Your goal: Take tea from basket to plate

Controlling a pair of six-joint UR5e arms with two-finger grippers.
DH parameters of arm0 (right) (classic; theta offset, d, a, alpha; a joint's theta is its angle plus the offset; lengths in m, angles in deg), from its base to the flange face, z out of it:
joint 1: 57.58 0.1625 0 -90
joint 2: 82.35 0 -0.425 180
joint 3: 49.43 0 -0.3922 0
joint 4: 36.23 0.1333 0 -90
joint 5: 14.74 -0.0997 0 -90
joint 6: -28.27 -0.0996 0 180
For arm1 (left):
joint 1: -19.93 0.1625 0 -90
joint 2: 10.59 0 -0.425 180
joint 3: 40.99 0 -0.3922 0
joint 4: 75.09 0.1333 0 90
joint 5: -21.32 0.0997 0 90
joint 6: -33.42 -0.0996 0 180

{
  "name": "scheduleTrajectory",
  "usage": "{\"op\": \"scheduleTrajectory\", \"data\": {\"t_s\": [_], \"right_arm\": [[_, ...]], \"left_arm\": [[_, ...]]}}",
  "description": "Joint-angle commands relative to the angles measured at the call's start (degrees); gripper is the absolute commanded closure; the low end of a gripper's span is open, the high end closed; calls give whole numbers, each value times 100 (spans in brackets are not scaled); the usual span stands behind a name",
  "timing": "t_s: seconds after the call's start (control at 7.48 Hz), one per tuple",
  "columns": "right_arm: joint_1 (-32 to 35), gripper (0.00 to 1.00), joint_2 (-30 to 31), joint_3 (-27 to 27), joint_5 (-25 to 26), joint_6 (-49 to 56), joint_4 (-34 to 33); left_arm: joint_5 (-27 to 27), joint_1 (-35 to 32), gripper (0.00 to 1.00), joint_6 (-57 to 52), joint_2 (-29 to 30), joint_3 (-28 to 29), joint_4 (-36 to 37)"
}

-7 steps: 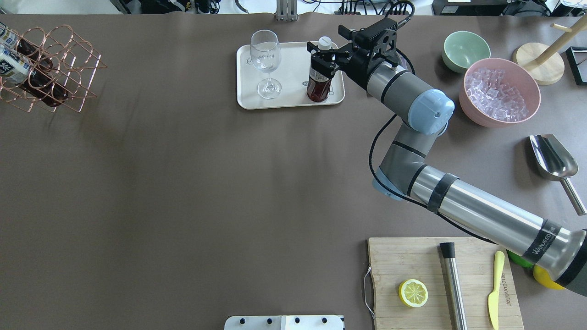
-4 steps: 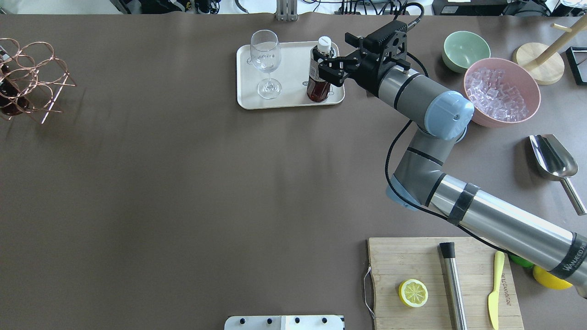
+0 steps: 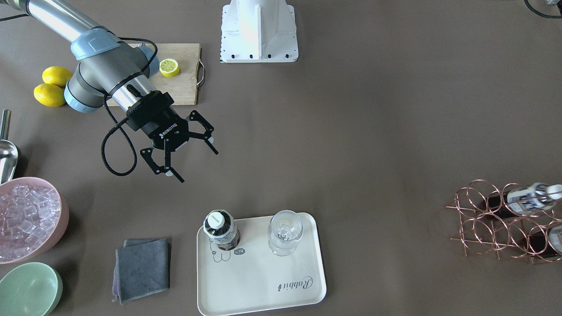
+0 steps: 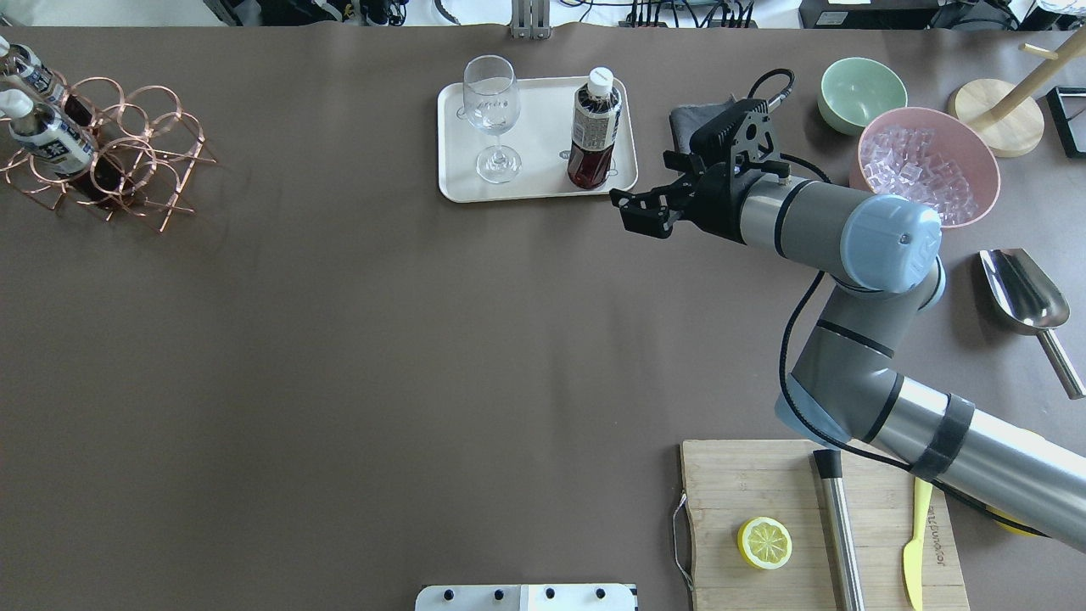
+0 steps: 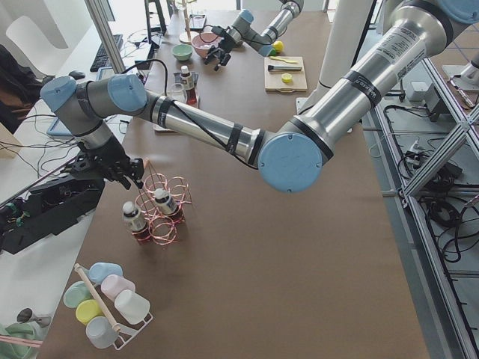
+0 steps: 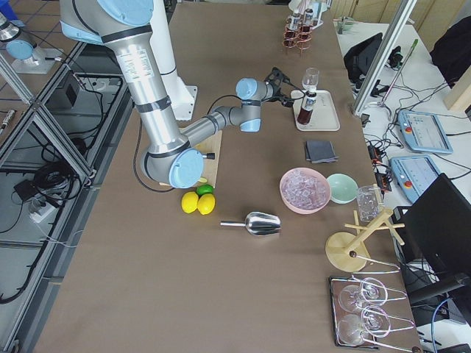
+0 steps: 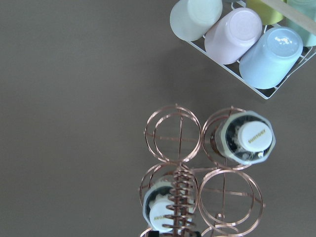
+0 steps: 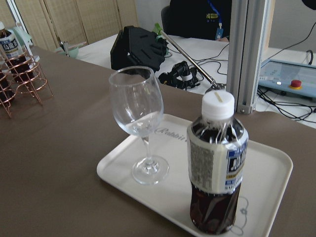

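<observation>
One tea bottle (image 4: 594, 127) stands upright on the cream plate (image 4: 543, 182), on the bear drawing; it also shows in the front view (image 3: 221, 230) and the right wrist view (image 8: 217, 163). My right gripper (image 4: 628, 212) (image 3: 199, 166) is open and empty, clear of the plate's near right corner. The copper basket (image 4: 127, 170) (image 7: 175, 133) stands at the far left with two more tea bottles (image 4: 51, 136) (image 7: 247, 138) in it. My left gripper (image 5: 108, 168) shows only in the left side view, beside the basket's handle; it is partly open.
A wine glass (image 4: 492, 110) stands on the plate's left half. A grey cloth (image 3: 142, 267), mint bowl (image 4: 861, 93), pink ice bowl (image 4: 929, 170) and scoop (image 4: 1022, 293) lie right of the plate. A wooden board (image 4: 764, 475) with a lemon half is near the robot.
My right gripper moved away from the tea bottle on the plate and drew back towards the robot, open. The basket swung left, then returned right and now rests on the table.
</observation>
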Motion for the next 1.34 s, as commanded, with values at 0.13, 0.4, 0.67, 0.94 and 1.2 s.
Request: {"op": "scheduleTrajectory", "data": {"t_s": [0.13, 0.4, 0.67, 0.94, 1.2], "right_arm": [[166, 0, 1155, 700, -1524, -6, -1774], [718, 0, 1369, 868, -2725, -6, -3178], [1446, 0, 1465, 868, -4026, 3, -4452], [2117, 0, 1875, 1051, -4708, 91, -5660], [2608, 0, 2824, 861, -4674, 946, -5716]], "left_arm": [[14, 60, 1, 198, 45, -165, 72], [22, -18, 1, 94, -374, -1250, 336], [22, 8, 1, -509, -1279, -2762, 598], [-30, -10, 1, -2342, -2175, -3592, 961], [-48, -88, 1, -4134, -3043, -3978, 673]]}}
